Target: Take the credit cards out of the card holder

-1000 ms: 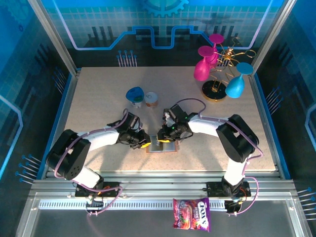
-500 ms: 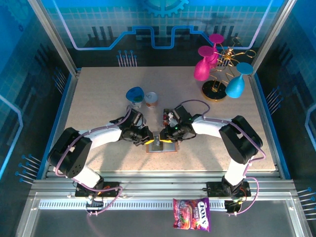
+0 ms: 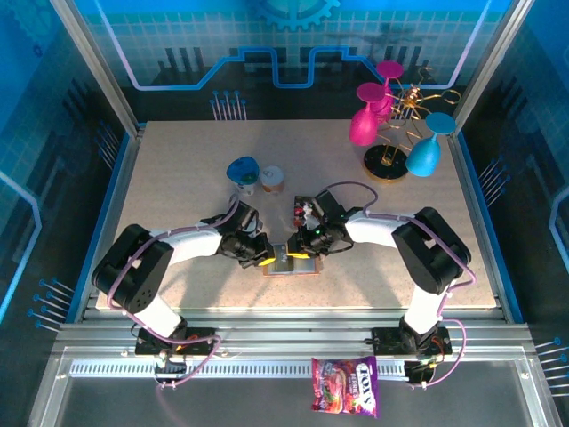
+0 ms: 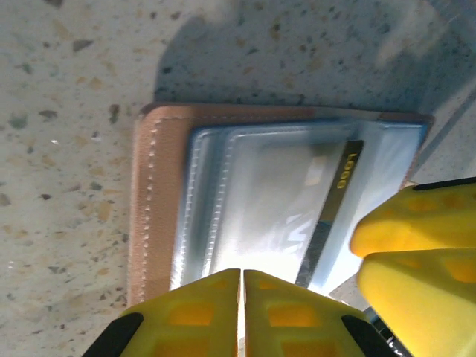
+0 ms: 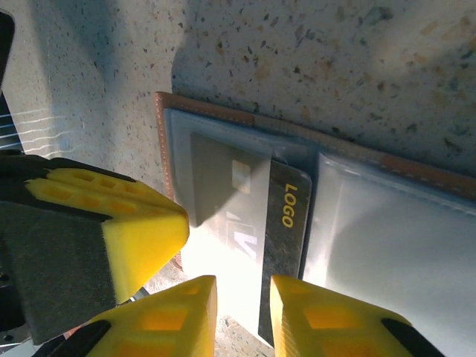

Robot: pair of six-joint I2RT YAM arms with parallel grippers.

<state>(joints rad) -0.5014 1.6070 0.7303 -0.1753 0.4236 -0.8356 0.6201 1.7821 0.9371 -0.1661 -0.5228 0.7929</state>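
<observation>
The card holder [image 3: 293, 263] lies open on the table near the front, brown leather rim [image 4: 158, 201] around pale clear-sleeved faces. One of the credit cards [image 5: 286, 223], glare-white with a dark strip reading "LOGO", sits in the left sleeve and is also visible in the left wrist view [image 4: 331, 216]. My left gripper [image 4: 242, 297] is shut, its tips at the holder's near edge. My right gripper [image 5: 242, 312] stands slightly open over the card's near edge, nothing pinched between its fingers. The two grippers meet over the holder, left [image 3: 265, 258] and right [image 3: 302, 252].
Behind the holder stand a blue cup [image 3: 243, 171] and a small tin [image 3: 273, 179]. A gold rack with pink and teal glasses [image 3: 396, 133] is at the back right. A candy bag [image 3: 345, 387] lies on the rail in front of the table.
The left gripper's jaws have closed and it has edged right onto the holder's edge. The right gripper has barely moved.
</observation>
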